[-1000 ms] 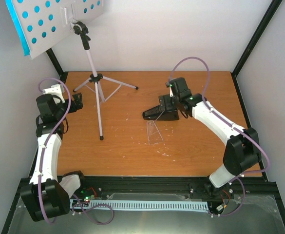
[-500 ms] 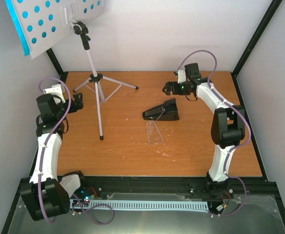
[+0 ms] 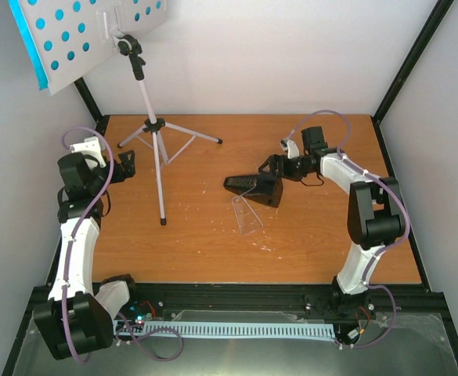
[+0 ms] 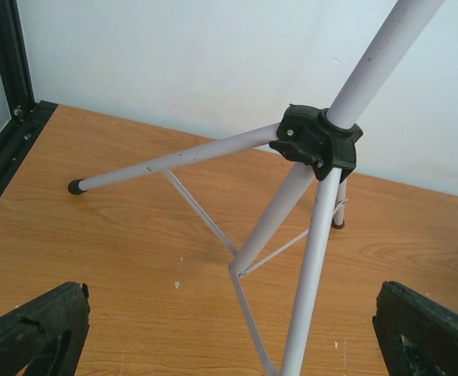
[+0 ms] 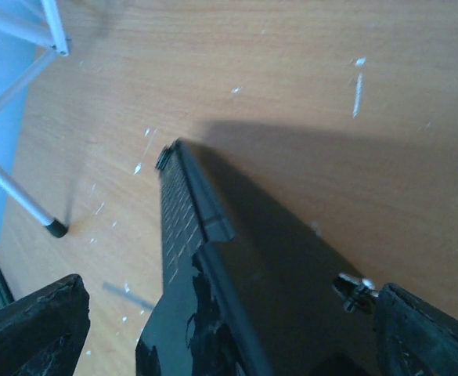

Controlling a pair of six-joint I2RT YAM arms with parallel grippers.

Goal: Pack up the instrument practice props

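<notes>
The white tripod music stand [image 3: 152, 141] stands at the back left. Its hole-punched desk [image 3: 88, 35] is high up, with cyan sheet-music pages [image 3: 27, 39] behind it. The black metronome [image 3: 252, 188] lies on its side mid-table, and its clear cover [image 3: 246, 213] lies flat just in front of it. My right gripper [image 3: 278, 168] is open at the metronome's wide end. In the right wrist view the metronome [image 5: 213, 266] fills the space between the spread fingers of the gripper [image 5: 229, 325]. My left gripper [image 3: 125, 166] is open beside the stand. The tripod hub [image 4: 316, 141] is ahead of the gripper [image 4: 232, 325].
White walls and black frame posts [image 3: 412, 63] close in the wooden table [image 3: 213, 251] on three sides. A stand foot [image 3: 163, 222] rests on the table left of the metronome. A black rail with a slotted cable duct [image 3: 236, 329] runs along the near edge.
The right arm swung back from the far edge and set its open jaws at the metronome's base. The metronome shifted and turned slightly leftward. The left arm has not moved.
</notes>
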